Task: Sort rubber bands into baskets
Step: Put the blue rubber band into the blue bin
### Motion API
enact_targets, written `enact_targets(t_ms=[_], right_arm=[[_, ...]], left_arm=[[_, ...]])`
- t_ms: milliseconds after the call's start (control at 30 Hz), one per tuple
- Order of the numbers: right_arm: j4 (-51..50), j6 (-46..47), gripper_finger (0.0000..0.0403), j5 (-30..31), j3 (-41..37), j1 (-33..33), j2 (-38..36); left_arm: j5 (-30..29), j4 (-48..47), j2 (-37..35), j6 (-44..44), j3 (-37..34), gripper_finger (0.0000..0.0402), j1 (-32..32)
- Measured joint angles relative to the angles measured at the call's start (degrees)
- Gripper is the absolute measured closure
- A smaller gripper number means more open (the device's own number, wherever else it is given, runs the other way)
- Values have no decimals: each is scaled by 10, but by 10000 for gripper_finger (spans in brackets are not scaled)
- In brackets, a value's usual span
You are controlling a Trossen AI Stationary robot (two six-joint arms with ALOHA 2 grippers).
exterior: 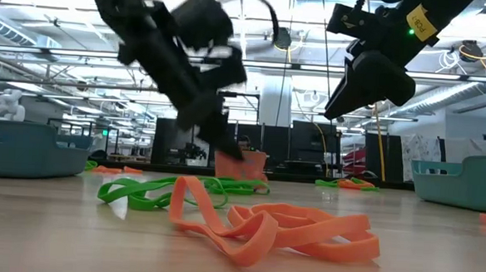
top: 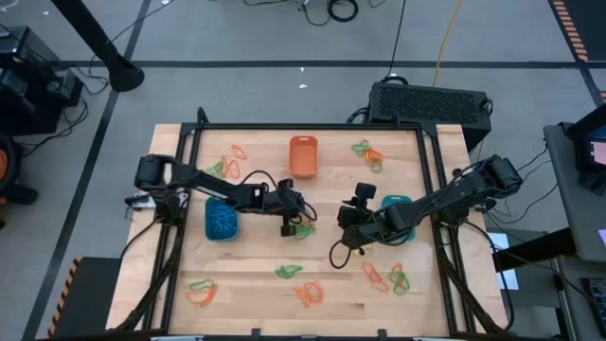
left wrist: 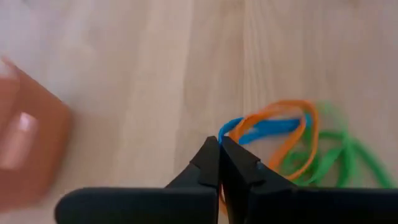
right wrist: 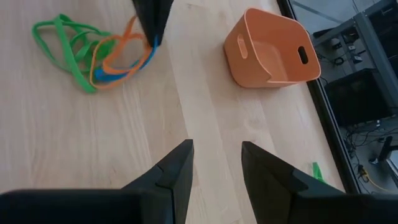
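Observation:
A tangle of blue point(left wrist: 264, 127), orange point(left wrist: 292, 115) and green point(left wrist: 336, 158) rubber bands lies on the wooden table at its middle point(top: 303, 229). My left gripper point(top: 287, 227) points down at the tangle's edge, fingers shut point(left wrist: 219, 146); it also shows in the right wrist view point(right wrist: 154, 28). My right gripper point(top: 352, 216) hovers open and empty point(right wrist: 214, 155) to the right of the tangle. The blue basket point(top: 222, 220) holds blue bands. The orange basket point(top: 303, 156) point(right wrist: 270, 50) stands at the far middle. The teal basket point(top: 396, 203) is partly hidden under my right arm. My left gripper has its shut fingertips on the blue band's looped end point(left wrist: 225, 132), at the edge of the tangle, coming from above and pointing down. The fingertips hide the place of contact. The band and the rest of the tangle lie on the table.
More bands lie in small heaps: far left point(top: 232, 159), far right point(top: 369, 153), near left point(top: 201, 290), near middle point(top: 308, 292), near right point(top: 388, 278). One orange and green heap point(exterior: 280, 229) fills the low view's foreground. Black rails edge the table.

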Motion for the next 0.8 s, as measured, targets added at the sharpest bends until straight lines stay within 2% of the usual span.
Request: enact_targets(t_ms=[167,367,500,633,800], right_arm=[[0,0,275,0,0,0,0],[5,0,275,0,0,0,0],[7,0,275,0,0,0,0],[9,0,275,-2,0,0,0],[14,0,275,-27,0,0,0]], left_arm=[[-30,-6,-64,0,0,398,-22],[-61,-57,-118,0,0,399,-40],[-65,-61,-117,-28,0,399,-49],[-63,-70,-87,-45,0,398,-57],[-65,-86,-74,-39,-1,353,-69]])
